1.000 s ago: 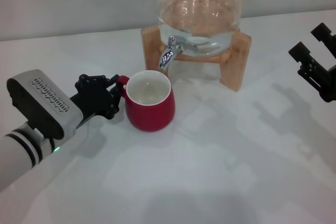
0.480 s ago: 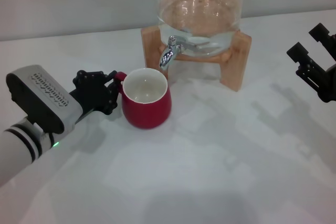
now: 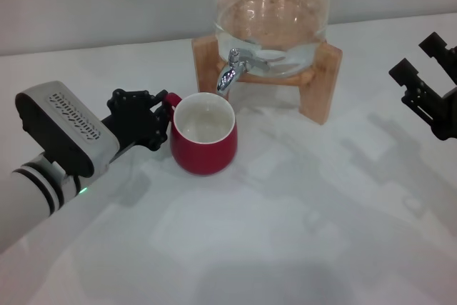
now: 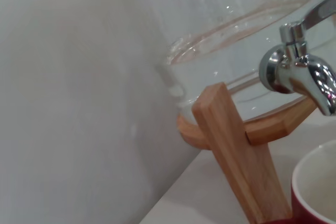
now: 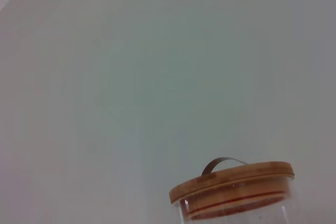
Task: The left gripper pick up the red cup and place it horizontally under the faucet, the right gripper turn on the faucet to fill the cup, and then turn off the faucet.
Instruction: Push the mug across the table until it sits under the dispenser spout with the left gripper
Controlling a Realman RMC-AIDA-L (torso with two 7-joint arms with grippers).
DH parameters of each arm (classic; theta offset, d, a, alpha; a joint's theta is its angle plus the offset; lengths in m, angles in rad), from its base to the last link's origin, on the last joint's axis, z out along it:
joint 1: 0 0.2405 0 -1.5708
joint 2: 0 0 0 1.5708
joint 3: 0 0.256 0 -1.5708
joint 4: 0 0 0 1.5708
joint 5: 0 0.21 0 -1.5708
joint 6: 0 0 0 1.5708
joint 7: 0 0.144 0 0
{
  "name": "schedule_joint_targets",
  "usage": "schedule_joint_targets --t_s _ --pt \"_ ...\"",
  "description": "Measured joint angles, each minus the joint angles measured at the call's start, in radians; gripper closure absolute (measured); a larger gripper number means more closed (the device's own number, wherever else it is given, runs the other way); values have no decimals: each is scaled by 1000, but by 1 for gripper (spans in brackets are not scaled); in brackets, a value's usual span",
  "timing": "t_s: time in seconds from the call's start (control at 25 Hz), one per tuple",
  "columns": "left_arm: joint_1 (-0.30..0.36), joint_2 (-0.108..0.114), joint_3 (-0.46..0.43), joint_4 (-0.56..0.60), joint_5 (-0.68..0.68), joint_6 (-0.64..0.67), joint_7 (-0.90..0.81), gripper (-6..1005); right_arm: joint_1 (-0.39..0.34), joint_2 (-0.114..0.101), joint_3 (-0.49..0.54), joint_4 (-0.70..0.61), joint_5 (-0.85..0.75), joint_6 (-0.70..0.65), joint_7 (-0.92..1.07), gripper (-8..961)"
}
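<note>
Red cup [image 3: 203,135] stands upright on the white counter [image 3: 300,205], just in front of the faucet [image 3: 228,71] and slightly short of its spout. To do this step well, the cup's white mouth should end squarely below the spout, kept level and clear of the wooden stand [image 3: 314,80]. The left pincer [image 3: 158,118] sits at the cup's handle, fingers closed around the loop. The right pincer [image 3: 428,94] waits well apart at the right edge, jaws spread and holding nothing.
</note>
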Motion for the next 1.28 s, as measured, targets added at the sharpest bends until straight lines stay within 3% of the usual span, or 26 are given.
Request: schedule_joint_targets --t_s 1.28 --pt "5 -4 0 17 -8 1 0 904 3 0 -3 0 0 1 0 125"
